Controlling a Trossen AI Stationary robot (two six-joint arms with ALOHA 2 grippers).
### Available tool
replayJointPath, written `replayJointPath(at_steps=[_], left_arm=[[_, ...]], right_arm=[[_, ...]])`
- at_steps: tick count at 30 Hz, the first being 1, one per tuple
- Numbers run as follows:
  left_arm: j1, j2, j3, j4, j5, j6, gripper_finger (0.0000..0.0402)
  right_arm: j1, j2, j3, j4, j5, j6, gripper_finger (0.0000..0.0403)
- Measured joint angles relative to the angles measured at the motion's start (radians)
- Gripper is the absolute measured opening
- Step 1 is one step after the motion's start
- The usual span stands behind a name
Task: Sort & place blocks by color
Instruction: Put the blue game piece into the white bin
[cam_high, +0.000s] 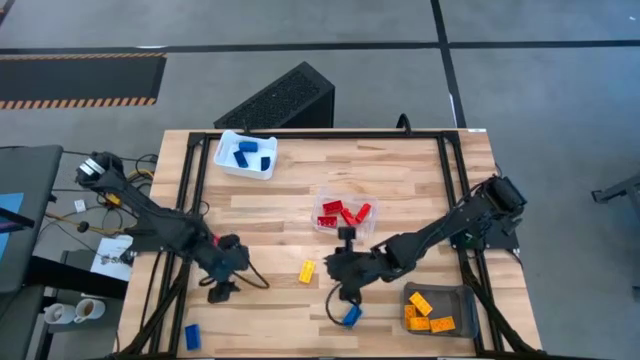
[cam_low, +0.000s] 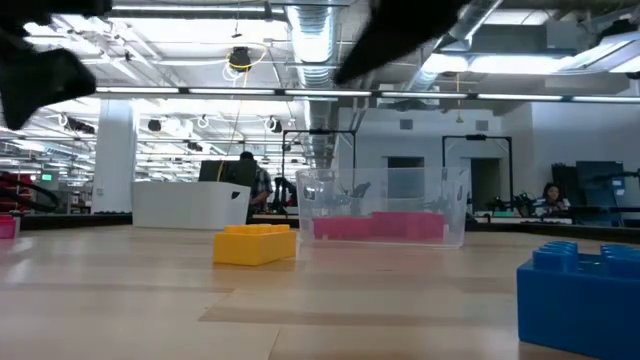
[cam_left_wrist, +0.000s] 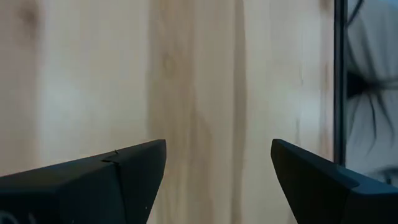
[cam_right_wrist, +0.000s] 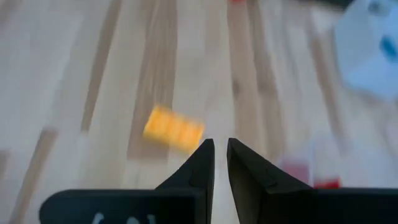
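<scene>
My left gripper (cam_left_wrist: 217, 149) stands open over bare wood near the table's left side (cam_high: 225, 270), nothing between its fingers. My right gripper (cam_right_wrist: 221, 144) is shut and empty, above the table's middle (cam_high: 343, 270). A yellow block (cam_right_wrist: 173, 129) lies flat on the wood just beyond its fingertips (cam_high: 307, 271). A blue block (cam_high: 351, 315) lies on the table on the near side of the right gripper. Another blue block (cam_high: 192, 337) lies by the near left corner.
A clear tray (cam_high: 343, 195) with red blocks stands at the table's middle. A white tray (cam_high: 226, 160) with blue blocks is at the far left, and a grey tray (cam_high: 462, 300) with orange blocks at the near right. A black rail (cam_left_wrist: 339, 93) edges the table.
</scene>
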Motion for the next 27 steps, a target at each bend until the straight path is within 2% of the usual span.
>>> replayJointPath(at_steps=[3, 7, 17, 21, 27], left_arm=[[-0.043, 0.065, 0.014, -0.009, 0.059, -0.05, 0.0272], [-0.142, 0.12, 0.061, -0.071, 0.075, -0.164, 0.0272], [-0.446, 0.136, 0.084, -0.164, 0.049, -0.52, 0.0272], [-0.501, 0.188, 0.083, -0.162, 0.091, -0.534, 0.0272], [-0.537, 0.34, 0.082, -0.119, 0.176, -0.416, 0.0272]], right_arm=[[-0.023, 0.0, 0.0, 0.106, -0.009, -0.11, 0.0067], [-0.052, -0.004, 0.0, 0.196, -0.028, -0.213, 0.0067], [-0.104, -0.003, 0.0, 0.33, -0.042, -0.242, 0.0067], [-0.108, -0.002, 0.0, 0.376, -0.065, -0.211, 0.0067], [-0.09, -0.002, 0.0, 0.403, -0.075, -0.134, 0.0067]])
